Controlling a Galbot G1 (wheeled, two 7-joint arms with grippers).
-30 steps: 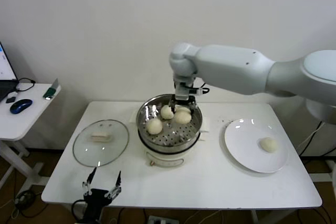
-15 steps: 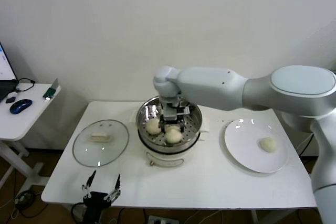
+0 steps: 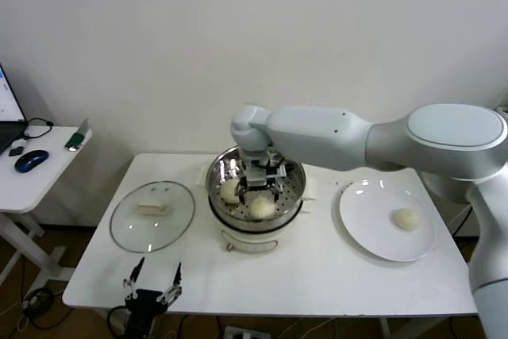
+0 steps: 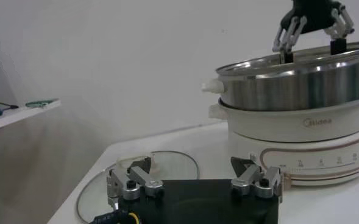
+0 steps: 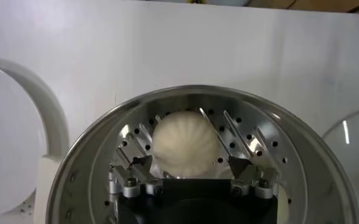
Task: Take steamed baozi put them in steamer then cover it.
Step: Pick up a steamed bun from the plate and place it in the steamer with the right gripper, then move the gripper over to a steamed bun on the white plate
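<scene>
The steamer (image 3: 255,224) stands mid-table, uncovered. My right gripper (image 3: 259,188) is down inside it, open, fingers on either side of a baozi (image 5: 185,143) that rests on the perforated tray. In the head view two baozi show in the pot, one at its left (image 3: 228,190) and one at its front (image 3: 260,208). Another baozi (image 3: 406,218) lies on the white plate (image 3: 373,236) at the right. The clear glass lid (image 3: 171,224) lies flat on the table left of the steamer. My left gripper (image 3: 152,279) is open and empty, parked above the table's front edge.
A side table at far left holds a blue mouse (image 3: 31,159) and a laptop edge. From the left wrist view the steamer (image 4: 301,91) rises ahead with the right gripper's fingers (image 4: 287,38) above its rim, and the lid (image 4: 167,159) lies close by.
My right gripper moved from the steamer's back rim leftward and down into the pot. A baozi shifted from the back right of the tray to its front. The left arm stayed still.
</scene>
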